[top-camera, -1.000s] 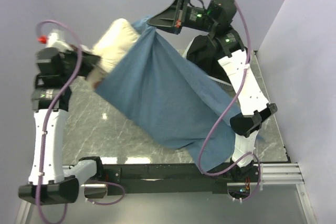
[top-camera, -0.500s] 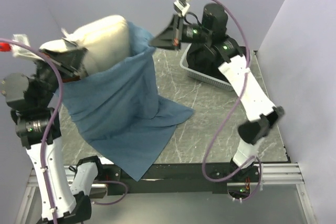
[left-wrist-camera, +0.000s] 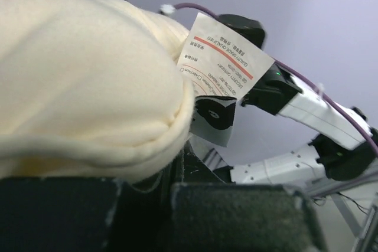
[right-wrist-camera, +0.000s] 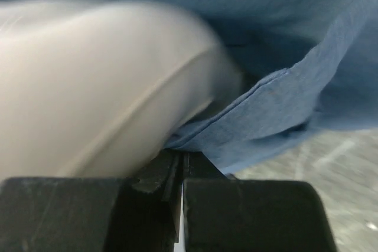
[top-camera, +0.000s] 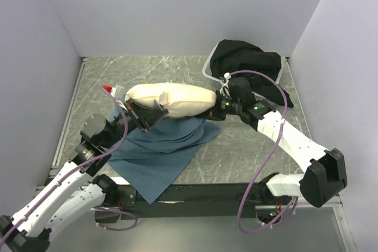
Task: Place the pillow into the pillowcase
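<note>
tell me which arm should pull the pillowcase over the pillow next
Right, probably: the right gripper is shut on the pillowcase hem beside the pillow end; the left gripper only pinches the pillow's tagged end.

Looks like robot lab cell: plain lilac walls (top-camera: pixel 177 10) boxing marble-look surface (top-camera: pixel 254 151), arms (top-camera: pixel 289 140) bolted to aluminium rail (top-camera: pixel 313 193).

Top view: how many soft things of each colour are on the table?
Cream: 1, the pillow
Blue: 1, the pillowcase
Black: 1, the cloth heap
Total: 3
</note>
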### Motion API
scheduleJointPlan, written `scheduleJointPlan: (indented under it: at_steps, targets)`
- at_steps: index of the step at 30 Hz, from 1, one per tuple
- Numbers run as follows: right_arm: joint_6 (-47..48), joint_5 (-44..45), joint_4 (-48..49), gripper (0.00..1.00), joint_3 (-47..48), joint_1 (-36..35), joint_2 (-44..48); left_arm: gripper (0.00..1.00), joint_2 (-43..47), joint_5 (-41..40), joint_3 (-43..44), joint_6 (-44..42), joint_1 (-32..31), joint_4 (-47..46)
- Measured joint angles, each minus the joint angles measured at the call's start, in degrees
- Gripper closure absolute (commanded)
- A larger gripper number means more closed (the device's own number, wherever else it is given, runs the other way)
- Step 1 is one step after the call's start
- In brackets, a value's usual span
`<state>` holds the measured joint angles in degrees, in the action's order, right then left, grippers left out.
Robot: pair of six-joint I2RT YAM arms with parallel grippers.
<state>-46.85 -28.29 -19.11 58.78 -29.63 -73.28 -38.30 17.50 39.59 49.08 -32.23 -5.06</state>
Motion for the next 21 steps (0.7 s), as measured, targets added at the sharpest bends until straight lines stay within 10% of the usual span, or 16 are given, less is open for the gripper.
scheduleJointPlan:
  at_steps: [7, 17, 21]
  targets:
    - [2.91, 5.16, -3.98, 1.0, 4.07, 2.03, -2.19, 0.98, 0.22, -8.61, -3.17, 0.63, -14.34, -5.25]
    - [3.08, 5.38, -7.61, 1.0, 28.33, 4.22, -15.58, 0.32, -8.31, -15.34, 7.87, 0.17, -27.26, -1.51]
    - [3.15, 4.09, -6.73, 1.0, 32.06, 4.0, -15.56, 0.24, -13.2, -12.76, 11.47, 0.13, -28.85, 1.29]
